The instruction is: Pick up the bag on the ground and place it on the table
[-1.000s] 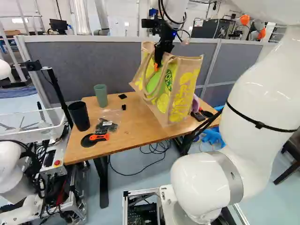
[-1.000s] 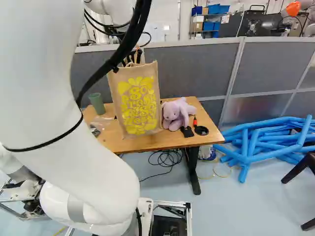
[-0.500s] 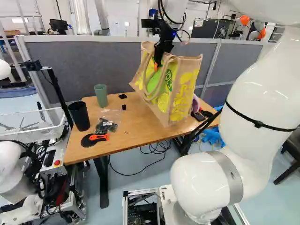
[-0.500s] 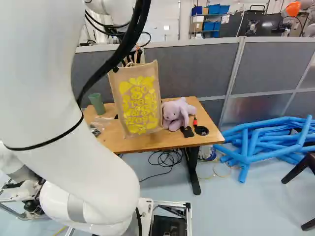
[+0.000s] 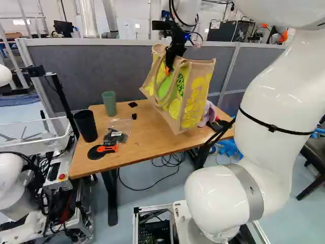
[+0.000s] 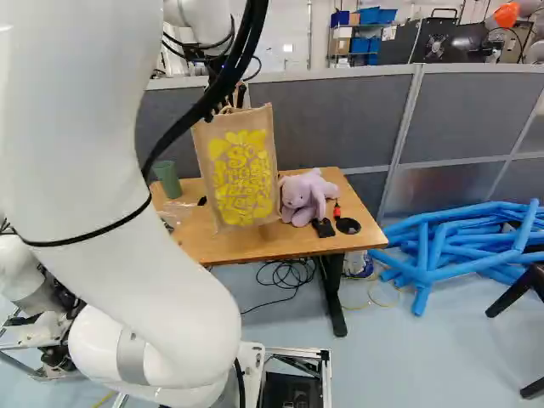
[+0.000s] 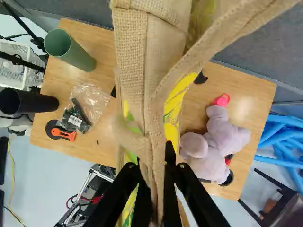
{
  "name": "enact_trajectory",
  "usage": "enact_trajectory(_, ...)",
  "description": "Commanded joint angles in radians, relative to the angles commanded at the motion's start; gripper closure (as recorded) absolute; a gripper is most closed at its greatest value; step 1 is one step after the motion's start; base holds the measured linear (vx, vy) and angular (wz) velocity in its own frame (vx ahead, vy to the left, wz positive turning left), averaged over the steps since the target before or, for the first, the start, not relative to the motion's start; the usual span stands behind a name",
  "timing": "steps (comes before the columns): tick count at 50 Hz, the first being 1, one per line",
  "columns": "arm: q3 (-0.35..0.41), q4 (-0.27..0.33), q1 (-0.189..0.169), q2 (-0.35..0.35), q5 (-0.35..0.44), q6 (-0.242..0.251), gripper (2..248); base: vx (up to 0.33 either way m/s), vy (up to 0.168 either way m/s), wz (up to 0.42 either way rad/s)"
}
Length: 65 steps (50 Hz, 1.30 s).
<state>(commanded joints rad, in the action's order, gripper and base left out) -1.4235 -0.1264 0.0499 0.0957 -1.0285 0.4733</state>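
In the left base view my gripper (image 5: 171,62) points down at the top of the tan bag (image 5: 195,99), which has yellow and green print. The wrist view shows the gripper (image 7: 155,177) shut on the bag's woven handles (image 7: 154,113), which run between its two fingers. The bag hangs slightly tilted over the wooden table (image 5: 96,161); its bottom is close above or on the tabletop, I cannot tell which. From the right base view, the bag's printed narrow side (image 6: 242,174) stands left of the plush toy.
On the table are a lilac plush toy (image 6: 302,197), a green cup (image 5: 109,103), a black cup (image 5: 86,126), a plastic packet (image 7: 80,111) and an orange-handled tool (image 5: 104,149). A grey partition (image 6: 340,119) rises behind. Another robot (image 5: 12,178) stands at the left.
The arm and the held bag have shifted a little away from the base, leftward in the left base view and rightward in the right one. The plush toy shows more beside the bag.
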Motion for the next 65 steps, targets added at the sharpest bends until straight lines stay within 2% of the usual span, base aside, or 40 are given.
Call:
enact_trajectory(24, -0.036, -0.024, 0.042, 0.086, -0.004, 0.0, 227, 0.0, 0.0, 0.0)
enact_trajectory(52, -0.041, -0.099, 0.083, 0.164, -0.004, 0.0, 227, 0.0, 0.0, 0.0)
enact_trajectory(65, -0.042, -0.087, 0.095, 0.199, -0.004, 0.0, 227, 0.0, 0.0, 0.0)
